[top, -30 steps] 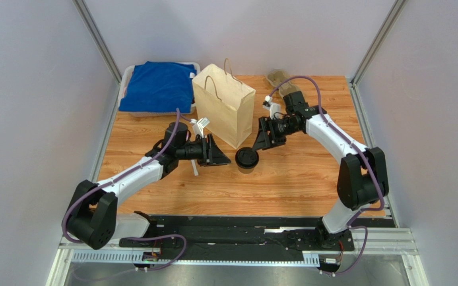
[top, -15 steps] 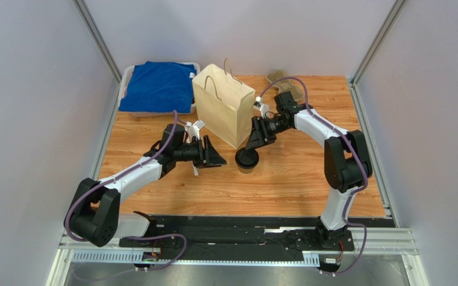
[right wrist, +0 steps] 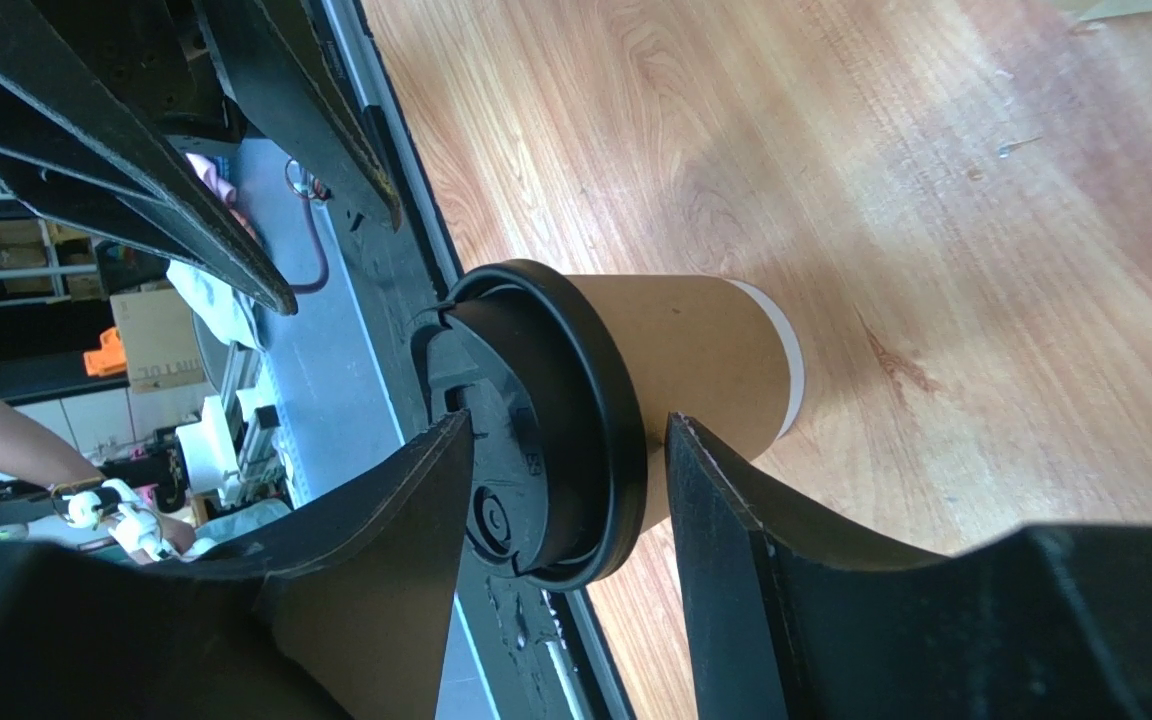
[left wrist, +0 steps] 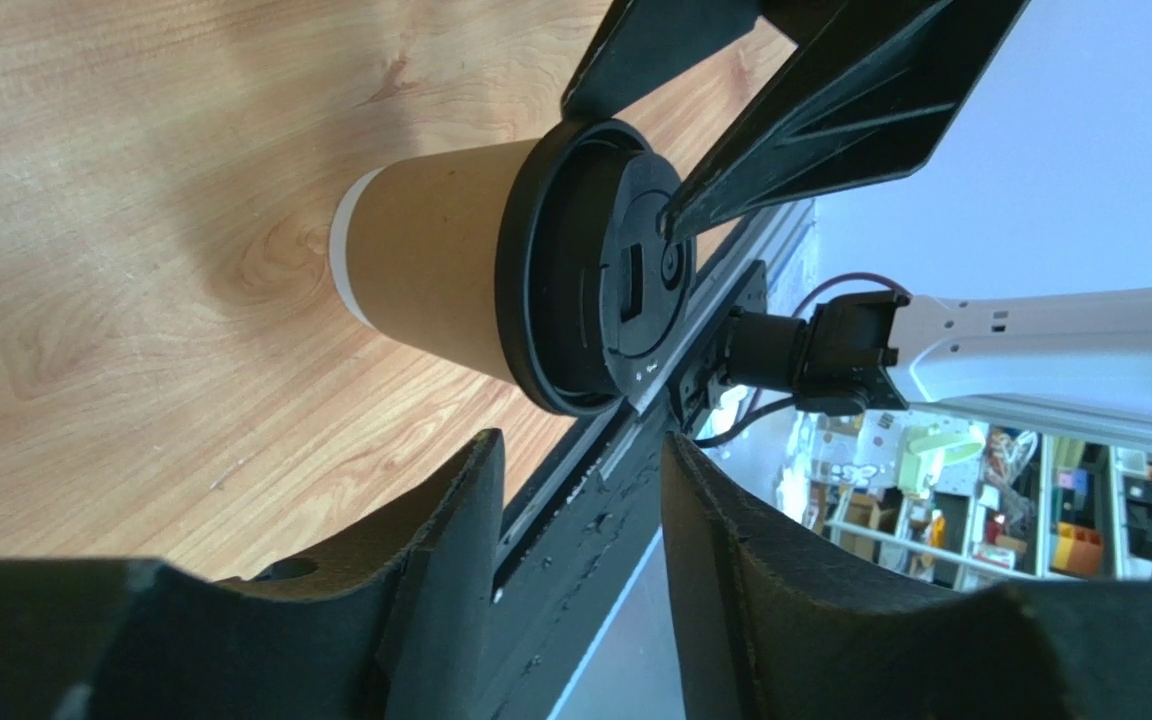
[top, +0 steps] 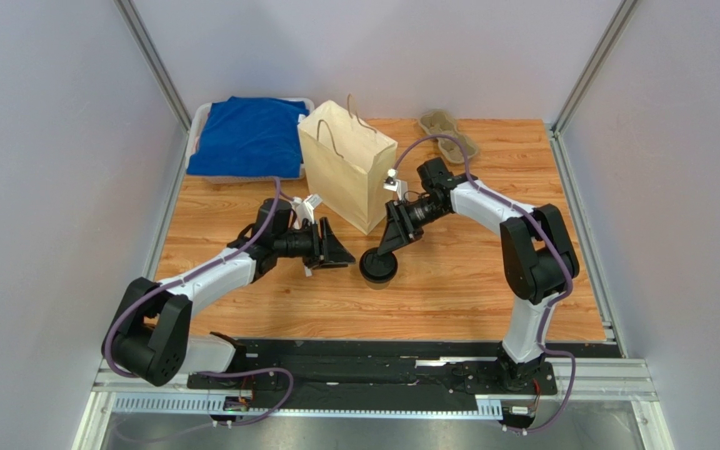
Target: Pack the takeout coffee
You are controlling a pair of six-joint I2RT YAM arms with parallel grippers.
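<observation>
Cup is standing on the bench, not yet in the bag. Right claw is straddling it; whether clamped, I cannot tell. Left claw is gaping, empty.

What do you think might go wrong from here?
The right gripper is open up at the black lid of the takeout coffee; closing there might pop the lid or tip the cup. The left gripper, also open, points at the cup from close by, so the arms could collide.

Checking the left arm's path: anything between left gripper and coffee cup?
No, only bare tabletop between the left gripper and the coffee cup, shown in the left wrist view.
</observation>
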